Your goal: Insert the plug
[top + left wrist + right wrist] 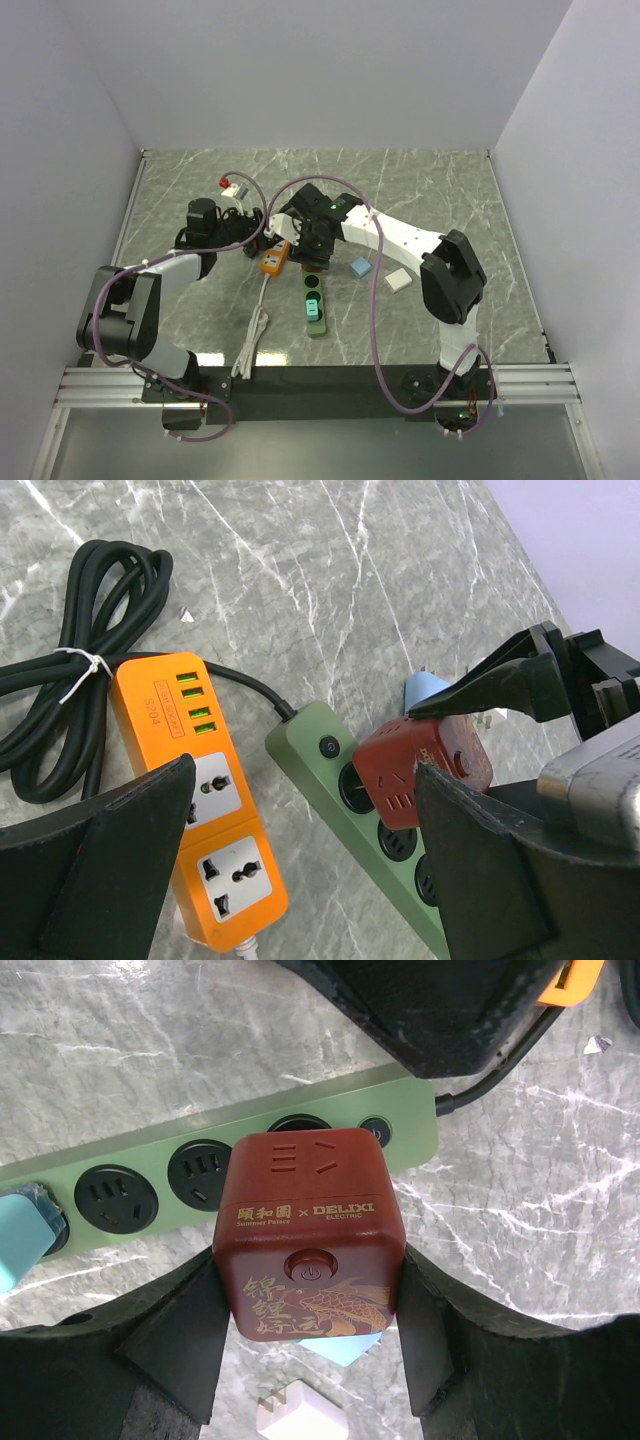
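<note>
Pinching red cube plug [310, 1230] in right gripper [310, 1325], tilted over far end of green strip [160, 1150] laid near-to-far, at socket [352, 780] beside switch [375, 1130]; seated or not, cannot tell. Spread wide, empty, just left: left gripper [300, 820].

1. Cube plug [310, 1250]: dark red, gold lettering, gold drawing.
2. Long strip [410, 1110]: pale green, black sockets.
3. Short strip [160, 720]: orange, green ports, white sockets.
4. Coiled cable [120, 555]: black.
5. Surface [350, 580]: grey marble, white veins.
</note>
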